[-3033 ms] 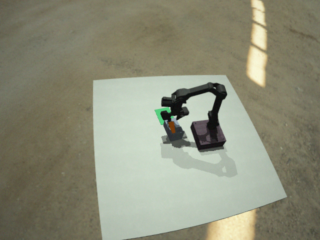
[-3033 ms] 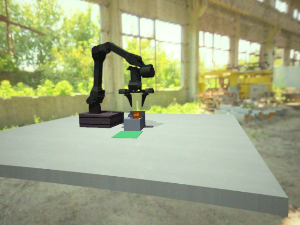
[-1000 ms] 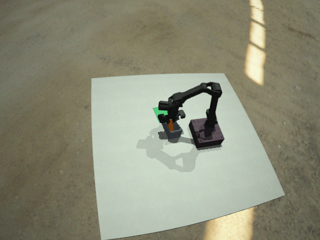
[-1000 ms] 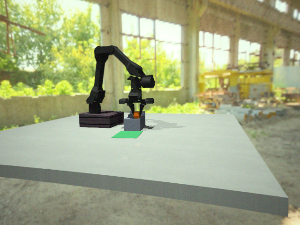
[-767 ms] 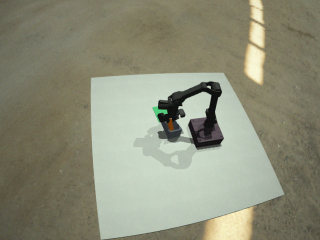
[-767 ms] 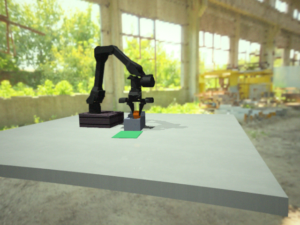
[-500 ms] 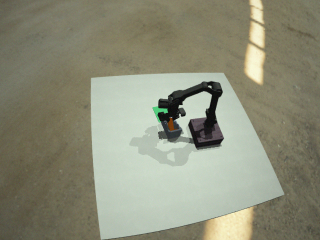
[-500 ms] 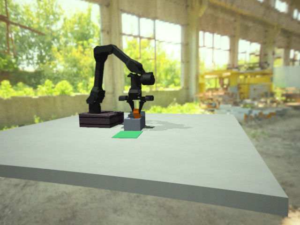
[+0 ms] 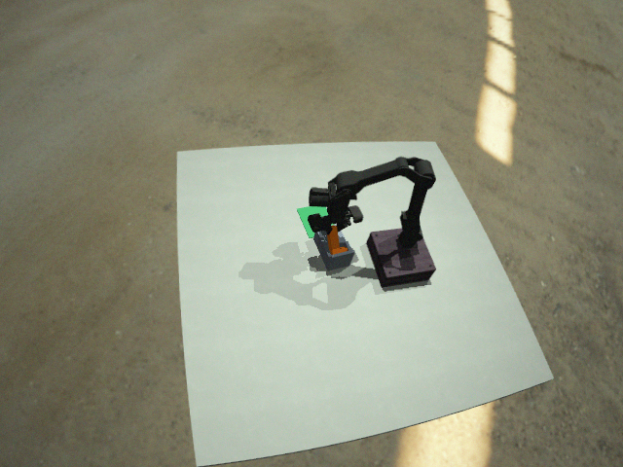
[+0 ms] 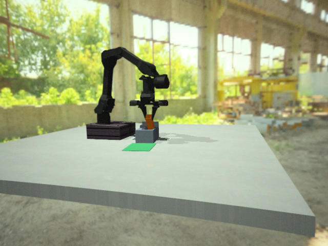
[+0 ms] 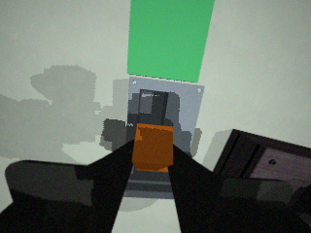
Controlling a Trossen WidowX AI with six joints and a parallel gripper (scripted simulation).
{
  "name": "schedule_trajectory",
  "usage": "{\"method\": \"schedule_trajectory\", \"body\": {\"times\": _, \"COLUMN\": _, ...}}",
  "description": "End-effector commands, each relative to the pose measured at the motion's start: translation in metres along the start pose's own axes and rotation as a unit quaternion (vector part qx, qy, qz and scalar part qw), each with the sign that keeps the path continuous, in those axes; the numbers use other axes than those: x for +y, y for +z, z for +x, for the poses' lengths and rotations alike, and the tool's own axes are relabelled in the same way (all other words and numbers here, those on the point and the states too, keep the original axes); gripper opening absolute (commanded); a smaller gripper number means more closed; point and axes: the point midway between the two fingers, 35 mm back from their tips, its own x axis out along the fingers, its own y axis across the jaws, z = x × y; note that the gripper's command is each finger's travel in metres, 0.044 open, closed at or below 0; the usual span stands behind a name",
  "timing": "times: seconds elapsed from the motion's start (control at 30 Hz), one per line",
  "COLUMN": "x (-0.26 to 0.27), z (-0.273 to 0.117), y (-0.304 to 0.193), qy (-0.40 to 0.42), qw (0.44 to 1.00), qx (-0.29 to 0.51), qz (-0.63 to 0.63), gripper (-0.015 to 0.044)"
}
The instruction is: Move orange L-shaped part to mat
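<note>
The orange part (image 9: pixel 334 242) (image 10: pixel 150 124) (image 11: pixel 154 152) stands steeply tilted over the grey tray (image 9: pixel 340 263) (image 10: pixel 144 136) (image 11: pixel 191 99), raised end up and L-shaped end low. Whether the low end touches the tray is unclear. My gripper (image 9: pixel 333 229) (image 10: pixel 149 116) (image 11: pixel 152 146) is shut on the raised end, one finger on each side. In the wrist view, part of the dark, empty pocket shows beyond the orange part. The green mat (image 9: pixel 304 217) (image 10: pixel 139 147) (image 11: pixel 167 39) lies flat beside the tray's far end in the wrist view, with nothing on it there.
The dark purple-brown base block (image 9: pixel 407 278) (image 10: pixel 103 131) (image 11: pixel 287 170) under the arm stands beside the tray, on the right in the wrist view. The pale table (image 9: pixel 281 372) (image 10: pixel 169 171) carries the arm's shadow. The tray walls stand close around the part's low end.
</note>
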Motion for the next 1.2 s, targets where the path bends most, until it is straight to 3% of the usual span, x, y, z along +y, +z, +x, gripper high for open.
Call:
{"method": "schedule_trajectory", "body": {"times": 0.0, "x": 0.001, "z": -0.011, "y": 0.0, "qy": 0.008, "qw": 1.0, "qx": 0.0, "qz": 0.001, "gripper": 0.0}}
{"method": "schedule_trajectory", "body": {"times": 1.17, "x": 0.001, "z": -0.054, "y": 0.0, "qy": 0.008, "qw": 1.0, "qx": 0.0, "qz": 0.001, "gripper": 0.0}}
